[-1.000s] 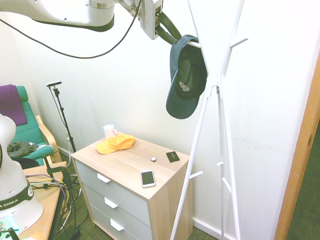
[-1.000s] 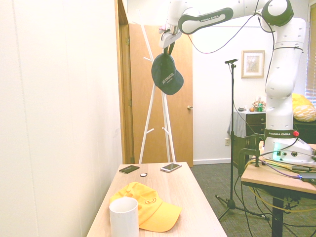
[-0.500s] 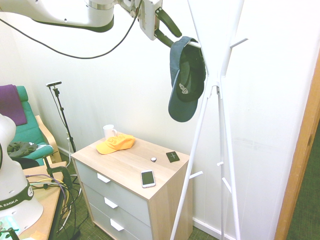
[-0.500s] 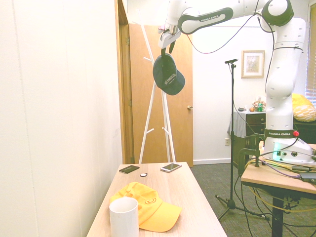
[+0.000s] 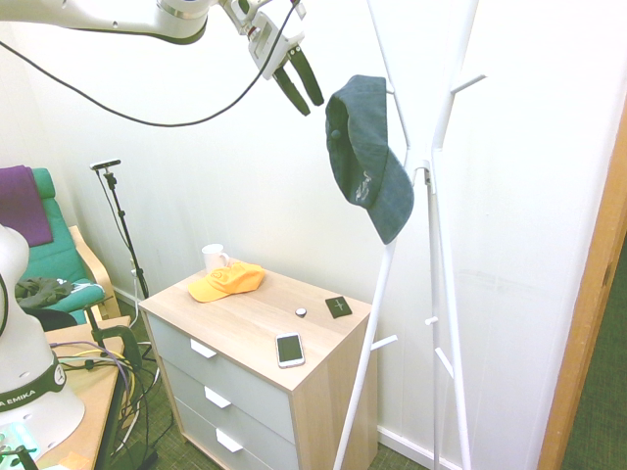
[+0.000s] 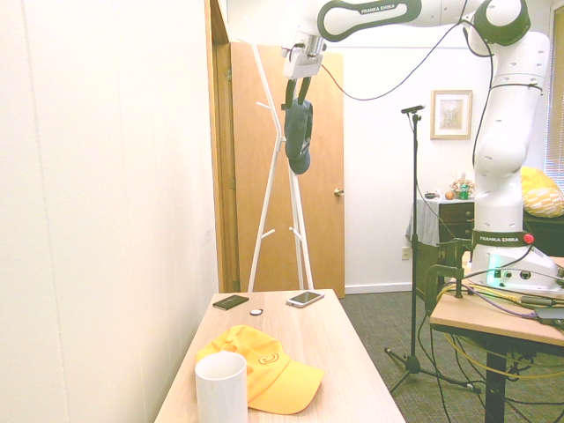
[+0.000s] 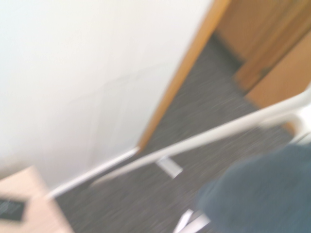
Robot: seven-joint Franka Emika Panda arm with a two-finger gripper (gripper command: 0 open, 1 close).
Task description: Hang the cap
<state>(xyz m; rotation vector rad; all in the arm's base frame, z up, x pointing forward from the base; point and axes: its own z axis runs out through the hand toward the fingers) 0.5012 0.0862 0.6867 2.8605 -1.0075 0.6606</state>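
gripper (image 5: 299,86) is spread wide and holding nothing, hanging just beside the cap (image 5: 368,155) without touching it. the navy cap hangs on a peg of the white coat stand (image 5: 435,245), brim pointing down. below, on the tabletop, a yellow cap (image 5: 226,281) lies by a white mug (image 5: 213,258) at the far end, with a phone (image 5: 289,349) near the front edge.

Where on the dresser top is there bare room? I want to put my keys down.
The dresser top is bare across its middle, between the yellow cap with the white mug at one end and the phone, small round thing and dark card at the coat-stand end. That end is crowded.
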